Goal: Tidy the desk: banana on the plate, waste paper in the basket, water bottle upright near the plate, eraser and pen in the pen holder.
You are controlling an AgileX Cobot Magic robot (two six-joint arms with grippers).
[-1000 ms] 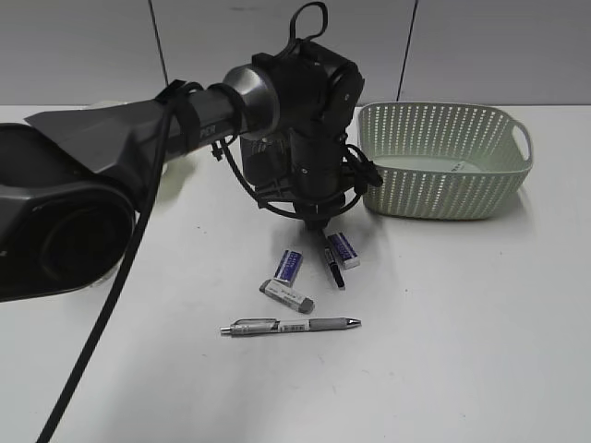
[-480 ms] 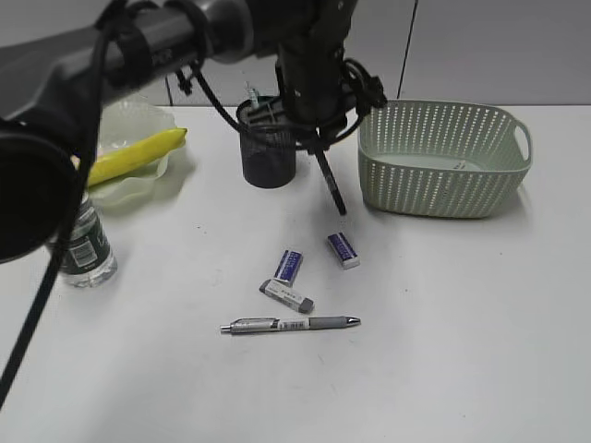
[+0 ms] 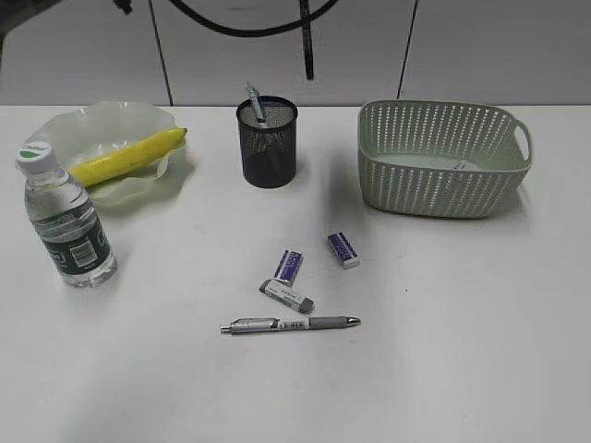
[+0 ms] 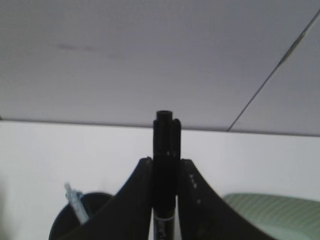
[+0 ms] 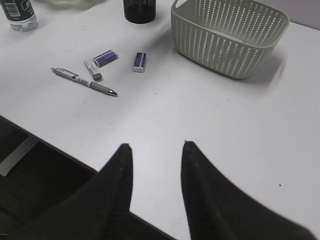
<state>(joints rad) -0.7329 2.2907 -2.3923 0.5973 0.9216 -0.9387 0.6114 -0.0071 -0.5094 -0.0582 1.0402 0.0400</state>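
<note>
My left gripper [image 4: 165, 161] is shut on a black pen [image 4: 165, 145], which stands up between its fingers. In the exterior view only that pen's lower part [image 3: 307, 41] shows, hanging high above the black mesh pen holder [image 3: 269, 143]; a clear pen [image 3: 256, 103] stands in the holder. A grey pen [image 3: 291, 324] and three erasers [image 3: 290, 266] [image 3: 343, 249] [image 3: 286, 295] lie on the desk [image 3: 462, 323]. The banana [image 3: 129, 157] lies on the plate [image 3: 111, 120]. The water bottle [image 3: 69, 226] stands upright beside the plate. My right gripper [image 5: 156, 146] is open and holds nothing. The waste paper is out of view.
The pale-green basket [image 3: 443, 180] stands at the back right. In the right wrist view the desk's front edge [image 5: 60, 150] runs under my right fingers, with a dark drop below it. A grey panelled wall stands behind the desk.
The left arm has lifted from the erasers with the black pen and left the exterior view at the top. The plate, banana and bottle have come into sight.
</note>
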